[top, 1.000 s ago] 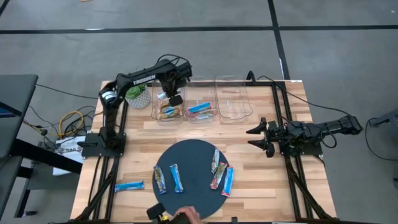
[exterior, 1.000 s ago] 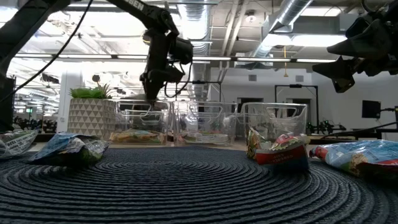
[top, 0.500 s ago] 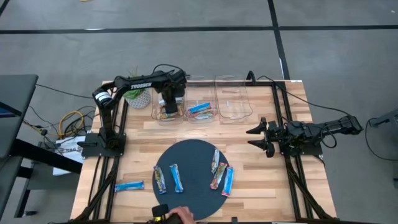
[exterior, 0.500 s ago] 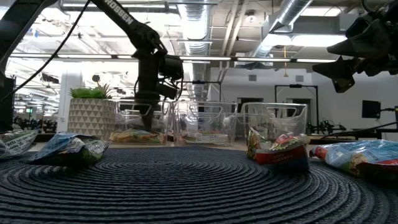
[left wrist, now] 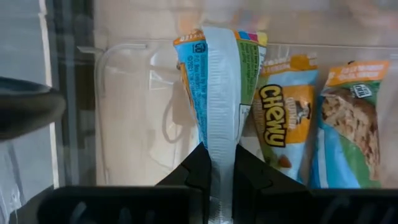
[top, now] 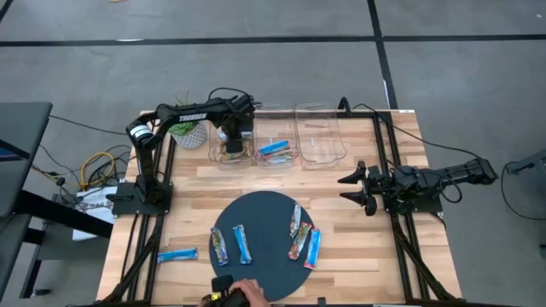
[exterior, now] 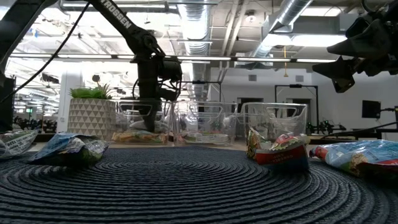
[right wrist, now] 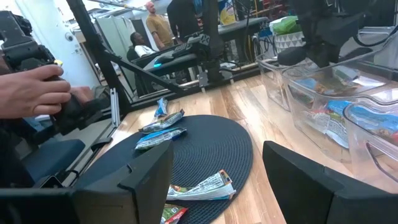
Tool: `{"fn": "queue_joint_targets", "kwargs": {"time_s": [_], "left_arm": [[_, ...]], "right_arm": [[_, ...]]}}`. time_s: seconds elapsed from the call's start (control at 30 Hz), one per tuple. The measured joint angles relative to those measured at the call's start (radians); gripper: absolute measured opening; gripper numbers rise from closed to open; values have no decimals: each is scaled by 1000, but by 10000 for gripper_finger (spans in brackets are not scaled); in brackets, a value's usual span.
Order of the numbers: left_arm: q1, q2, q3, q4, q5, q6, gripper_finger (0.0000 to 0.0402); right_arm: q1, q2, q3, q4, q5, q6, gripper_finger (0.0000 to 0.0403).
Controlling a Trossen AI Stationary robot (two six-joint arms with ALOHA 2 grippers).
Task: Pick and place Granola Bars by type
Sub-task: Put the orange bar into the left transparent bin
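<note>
A pale wooden table [top: 341, 239] stands on a grey floor crossed by dark lines, and a round dark woven mat [top: 264, 213] lies at its lower centre; the low view looks across that mat into a bright hall with ceiling ducts and a potted plant [exterior: 90, 112] at left. The left arm's link reads "TROSSEN" in the high view. Three clear bins sit in a row along the table's upper edge: the left bin [top: 215, 153] holds multicoloured Granola Bars [left wrist: 283, 118], one wrapper reading "CHEWY", the middle bin [top: 275, 136] holds blue bars, and the right bin [top: 320, 141] shows no bar. The left gripper [top: 235, 143] reaches down into the left bin, its fingers clamped on a multicoloured bar [left wrist: 217, 93]. The right gripper [top: 358, 188] hangs at the right side of the table, fingers spread wide and holding nothing. Five bars lie on the mat and a blue bar [top: 177, 255] lies at lower left of it. A person's hand [top: 245, 295] shows at the bottom edge.
</note>
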Motion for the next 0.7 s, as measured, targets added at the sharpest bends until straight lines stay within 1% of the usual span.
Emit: {"fn": "queue_joint_targets", "kwargs": {"time_s": [0.23,0.37,0.47,0.57,0.7], "left_arm": [[0,0,0,-3,71,-51,29],[0,0,0,-4,78,-55,50],[-4,0,0,-6,68,-57,75],[-9,0,0,-8,31,-67,98],[-14,-14,0,-10,-10,-81,116]], "right_arm": [[0,0,0,0,0,0,244],[0,0,0,0,0,0,244],[0,0,0,0,0,0,244],[0,0,0,0,0,0,244],[0,0,0,0,0,0,244]]}}
